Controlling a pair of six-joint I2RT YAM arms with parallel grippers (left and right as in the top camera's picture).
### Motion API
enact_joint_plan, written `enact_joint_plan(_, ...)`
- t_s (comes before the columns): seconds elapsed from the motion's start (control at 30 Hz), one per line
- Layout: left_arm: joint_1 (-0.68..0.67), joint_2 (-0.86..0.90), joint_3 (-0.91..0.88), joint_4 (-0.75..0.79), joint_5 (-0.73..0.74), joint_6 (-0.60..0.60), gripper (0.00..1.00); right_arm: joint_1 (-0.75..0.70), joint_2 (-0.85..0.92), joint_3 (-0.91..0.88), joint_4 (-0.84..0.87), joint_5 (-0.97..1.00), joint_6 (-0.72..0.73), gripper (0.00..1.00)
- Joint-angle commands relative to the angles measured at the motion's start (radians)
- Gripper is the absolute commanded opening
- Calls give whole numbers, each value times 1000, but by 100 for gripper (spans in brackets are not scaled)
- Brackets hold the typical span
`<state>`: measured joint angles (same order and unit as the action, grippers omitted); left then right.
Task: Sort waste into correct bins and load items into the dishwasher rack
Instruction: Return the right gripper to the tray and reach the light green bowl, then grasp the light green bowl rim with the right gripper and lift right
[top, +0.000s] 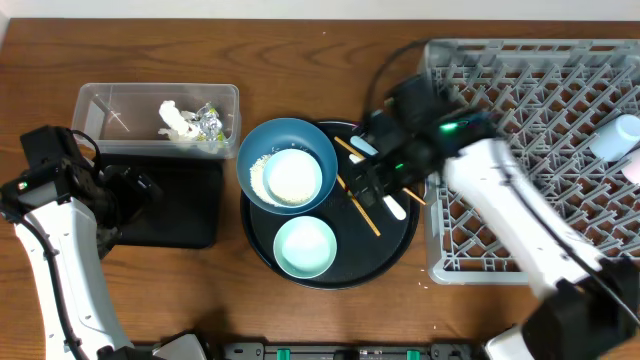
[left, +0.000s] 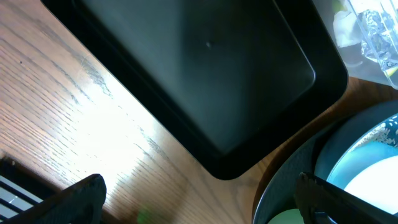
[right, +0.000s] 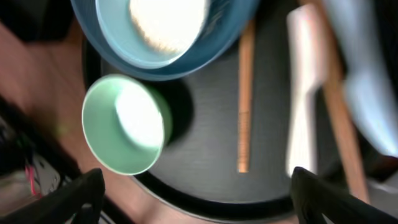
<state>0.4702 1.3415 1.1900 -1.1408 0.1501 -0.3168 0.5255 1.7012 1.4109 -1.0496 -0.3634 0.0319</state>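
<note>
Right gripper (right: 199, 180): fingers (right: 81, 196) spread wide, nothing between them, touching nothing; it hangs over the right part of the round black tray (top: 388, 250)
Chopsticks (top: 358, 195): flat on the round tray, right of the blue dish (top: 300, 135); long axis slants from upper left to lower right in the overhead view
Spoon (top: 394, 208): pale, flat beside the chopsticks on much the same slant, partly hidden by the arm
Left gripper (left: 199, 186): fingers (left: 78, 199) wide apart, empty, over the table by the edge of the shallow black tray (left: 205, 74)
Blue dish: on the round tray, with a white bowl (top: 297, 178) and rice (top: 260, 176) inside
Green bowl (top: 304, 247): upright, just below the dish
Clear tub (top: 100, 100): holds tissue (top: 178, 120) and a wrapper (top: 210, 122)
Rack (top: 540, 90): right of the round tray, a pale cup (top: 612, 138) in it
</note>
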Motion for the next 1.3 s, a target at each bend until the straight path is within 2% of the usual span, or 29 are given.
enact_joint_plan(0.0,5,-2,5,-2,-5,8,98,89,66,-18,3,14,24,82)
enact_joint_plan(0.03,5,-2,5,-2,-5,8,98,118,88,-18,3,30,32,79)
enact_joint_plan(0.17,5,-2,5,-2,-5,8,98,204,158,-18,7,130,120,79)
enact_joint_plan(0.3,5,-2,5,1,-5,8,98,276,225,-18,36,151,154,77)
enact_joint_plan(0.53,5,-2,5,1,-5,8,98,329,294,-18,74,211,278,63)
enact_joint_plan(0.77,5,-2,5,1,-5,8,98,330,299,-18,72,267,343,19)
enact_joint_plan(0.83,5,-2,5,1,-5,8,98,328,299,-18,68,267,343,8)
enact_joint_plan(0.87,5,-2,5,1,-5,8,98,328,298,-18,66,267,343,6)
enact_joint_plan(1.07,5,-2,5,1,-5,8,98,310,249,-17,39,270,346,1)
enact_joint_plan(1.27,5,-2,5,1,-5,8,98,253,94,-16,18,283,319,1)
